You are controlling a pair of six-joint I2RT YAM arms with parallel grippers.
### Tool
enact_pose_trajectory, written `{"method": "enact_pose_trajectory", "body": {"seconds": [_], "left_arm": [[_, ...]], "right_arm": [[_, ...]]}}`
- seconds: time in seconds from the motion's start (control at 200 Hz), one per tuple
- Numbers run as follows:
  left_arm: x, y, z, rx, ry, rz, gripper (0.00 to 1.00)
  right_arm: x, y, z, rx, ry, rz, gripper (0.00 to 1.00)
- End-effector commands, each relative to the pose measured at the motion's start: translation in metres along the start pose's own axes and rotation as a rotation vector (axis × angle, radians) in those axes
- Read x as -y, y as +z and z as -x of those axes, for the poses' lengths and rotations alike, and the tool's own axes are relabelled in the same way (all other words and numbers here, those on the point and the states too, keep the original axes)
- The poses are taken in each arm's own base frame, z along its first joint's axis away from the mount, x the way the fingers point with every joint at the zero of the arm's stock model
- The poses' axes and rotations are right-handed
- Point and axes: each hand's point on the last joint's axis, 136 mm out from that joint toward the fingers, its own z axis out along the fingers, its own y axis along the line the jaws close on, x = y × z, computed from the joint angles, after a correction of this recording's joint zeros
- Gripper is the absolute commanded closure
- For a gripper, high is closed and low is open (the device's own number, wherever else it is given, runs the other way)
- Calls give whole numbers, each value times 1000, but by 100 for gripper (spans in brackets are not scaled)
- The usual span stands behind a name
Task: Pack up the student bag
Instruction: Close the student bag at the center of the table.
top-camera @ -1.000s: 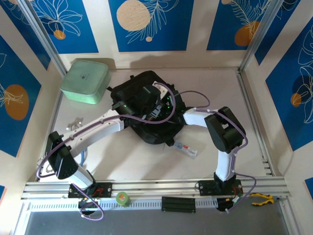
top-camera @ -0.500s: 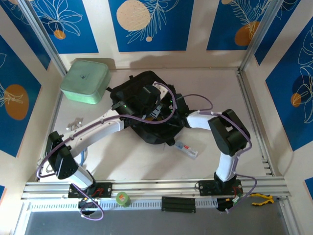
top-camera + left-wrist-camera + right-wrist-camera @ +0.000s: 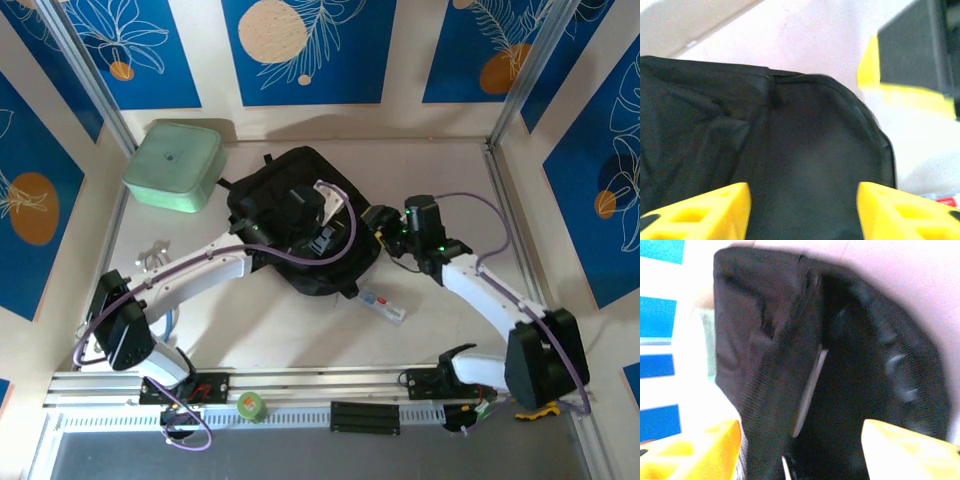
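Rail: green tape roll (image 3: 250, 406) at 7 o'clock and yellow-handled tool (image 3: 535, 405) at 5 o'clock, both nearest the arm bases.
Loose item: small red/white packet (image 3: 382, 305) lying on table (image 3: 300, 335), just off the bag's 5 o'clock corner, not in it.
L gripper (image 3: 802, 210): over mid bag, fingers apart, black fabric under them. Can't tell if touching.
R gripper (image 3: 802, 455): at bag's 3 o'clock edge, fingers apart, nothing clamped, facing the mouth.
Student bag (image 3: 318, 275): centre of table, lying flat, mouth looks open toward 3 o'clock. Pale strip (image 3: 809, 387) inside, can't tell what.
Far: mint-green box (image 3: 172, 165) at bag's 10 o'clock, just beside it, looks closed.
Progress: prob. mid-task. Bag open and maybe partly filled. Only closing left.
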Motion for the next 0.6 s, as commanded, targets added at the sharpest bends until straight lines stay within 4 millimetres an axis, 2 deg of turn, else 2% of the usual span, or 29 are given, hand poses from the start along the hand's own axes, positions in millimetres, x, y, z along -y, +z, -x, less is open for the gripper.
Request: {"method": "enact_pose_trajectory", "body": {"seconds": [0.0, 0.08, 0.16, 0.26, 0.345, 0.425, 0.5, 0.595], "left_arm": [[-7, -18, 17, 91, -78, 0, 27], [-34, -18, 3, 63, -180, 73, 24], [-67, -17, -21, 23, -334, 140, 22], [-107, -19, -53, -2, -560, 186, 22], [-132, -22, -82, -6, -735, 209, 24], [-155, -24, -111, -6, -905, 223, 27], [-173, -22, -137, -8, -1046, 210, 34], [-187, -15, -158, -25, -1141, 191, 43]], "right_arm": [[21, -22, 20, 84, -119, -108, 30], [18, -29, 23, 76, -161, -101, 28], [16, -31, 22, 46, -186, -100, 28], [10, -27, 11, -27, -206, -74, 28], [7, -21, -2, -93, -214, -62, 28], [8, -15, -14, -148, -217, -79, 28], [13, -10, -25, -194, -212, -103, 28], [19, -4, -40, -246, -206, -119, 29]]}}
